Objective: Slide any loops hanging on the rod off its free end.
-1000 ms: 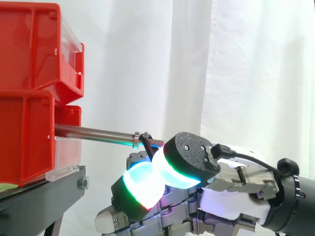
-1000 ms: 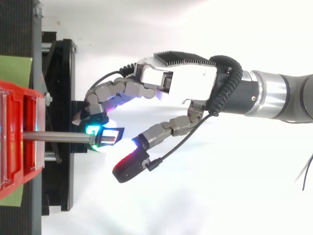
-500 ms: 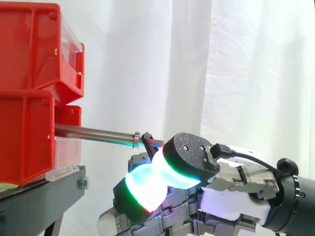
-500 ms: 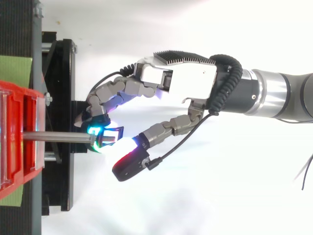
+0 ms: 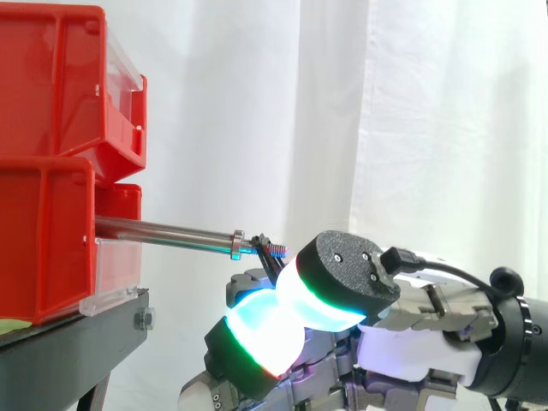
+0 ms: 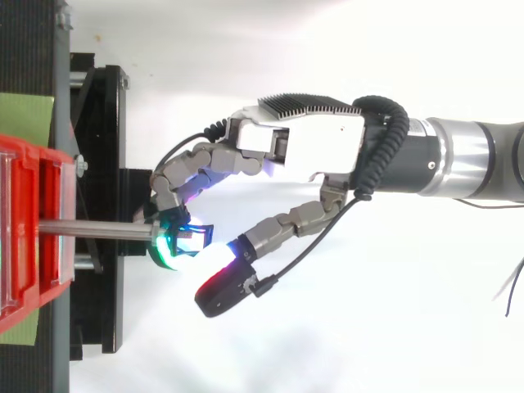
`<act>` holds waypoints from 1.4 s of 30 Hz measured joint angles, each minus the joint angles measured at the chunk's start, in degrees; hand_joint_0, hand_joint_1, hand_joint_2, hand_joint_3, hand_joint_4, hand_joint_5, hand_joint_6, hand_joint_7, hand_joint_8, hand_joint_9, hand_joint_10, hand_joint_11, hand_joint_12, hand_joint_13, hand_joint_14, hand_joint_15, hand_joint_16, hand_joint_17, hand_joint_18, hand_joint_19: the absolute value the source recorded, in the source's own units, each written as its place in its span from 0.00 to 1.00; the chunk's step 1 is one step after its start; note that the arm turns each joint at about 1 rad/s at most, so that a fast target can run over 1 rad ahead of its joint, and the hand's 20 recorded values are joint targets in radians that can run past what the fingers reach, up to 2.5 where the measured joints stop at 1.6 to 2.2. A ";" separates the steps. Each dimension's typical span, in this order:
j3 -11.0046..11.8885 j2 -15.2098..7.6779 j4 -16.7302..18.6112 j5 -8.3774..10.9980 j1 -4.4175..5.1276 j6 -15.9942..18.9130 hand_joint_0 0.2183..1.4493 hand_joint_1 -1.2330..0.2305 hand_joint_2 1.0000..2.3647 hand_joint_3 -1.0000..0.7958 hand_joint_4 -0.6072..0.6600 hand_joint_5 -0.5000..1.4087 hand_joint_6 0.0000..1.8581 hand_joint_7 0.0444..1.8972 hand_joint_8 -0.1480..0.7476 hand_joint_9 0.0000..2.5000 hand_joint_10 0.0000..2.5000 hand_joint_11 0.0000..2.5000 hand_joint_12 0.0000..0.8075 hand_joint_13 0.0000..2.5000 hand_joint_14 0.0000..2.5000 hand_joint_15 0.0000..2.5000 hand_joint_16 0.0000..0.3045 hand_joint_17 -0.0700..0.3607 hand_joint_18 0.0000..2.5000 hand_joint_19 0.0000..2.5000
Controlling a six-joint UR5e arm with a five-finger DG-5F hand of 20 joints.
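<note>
- Red bins [image 5: 51, 94] stacked at the left on a black stand [image 5: 77, 342]; white curtain [image 5: 428, 128] behind.
- Steel rod [image 5: 163, 231] sticks out of the bins toward the right, sloping slightly down. A collar [image 5: 237, 243] sits near its free end, with a short threaded tip beyond it.
- Loop [image 5: 266, 251]: small, black, frame-shaped. It hangs on the threaded tip, past the collar and right at the rod's free end. Not yet off.
- Hand [image 6: 311, 151] comes in from the right, palm lower than the rod's end, fingers reaching left to it.
- Fingers curled in. From above, a green-glowing pad [image 6: 168, 246] and the thumb's pad close on the loop from either side, pinching it at the rod's tip.
- Thumb is below and to the right of the loop in the top view, its pad glowing red along one edge, apart from the rod.
- From the side, two thick pads sit just under the rod's end: one cyan with a green and red rim [image 5: 261, 330], the other dark-backed with a green-cyan edge. The loop pokes up just above the gap between them.
- Green sheet [image 6: 24, 119] lies under the bins, seen from above.
</note>
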 measured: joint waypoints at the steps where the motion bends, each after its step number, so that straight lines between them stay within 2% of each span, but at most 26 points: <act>1: 0.01 0.25 -0.65 -0.12 -0.01 -0.02 0.31 0.36 0.02 0.44 0.60 0.15 0.45 0.65 0.51 0.31 0.00 0.05 0.34 0.29 0.00 0.02 0.13 0.37 0.27 0.05; 10: -0.04 3.54 -9.81 -2.05 -0.19 -0.90 0.32 0.36 0.02 0.43 0.61 0.15 0.45 0.65 0.51 0.31 0.00 0.05 0.34 0.29 0.00 0.02 0.13 0.37 0.27 0.05; 22: -0.11 9.20 -23.18 -2.03 -0.25 -0.94 0.32 0.33 0.01 0.40 0.62 0.15 0.45 0.65 0.51 0.31 0.00 0.05 0.34 0.29 0.00 0.02 0.13 0.38 0.27 0.05; 30: -0.12 11.28 -28.69 -0.09 -0.01 -0.22 0.34 0.31 0.01 0.36 0.62 0.15 0.45 0.65 0.51 0.31 0.00 0.05 0.34 0.29 0.00 0.02 0.13 0.38 0.28 0.05; 42: -0.11 12.36 -32.68 3.18 0.49 3.94 0.34 0.30 0.00 0.28 0.63 0.15 0.45 0.65 0.50 0.31 0.00 0.05 0.33 0.30 0.00 0.02 0.14 0.38 0.28 0.06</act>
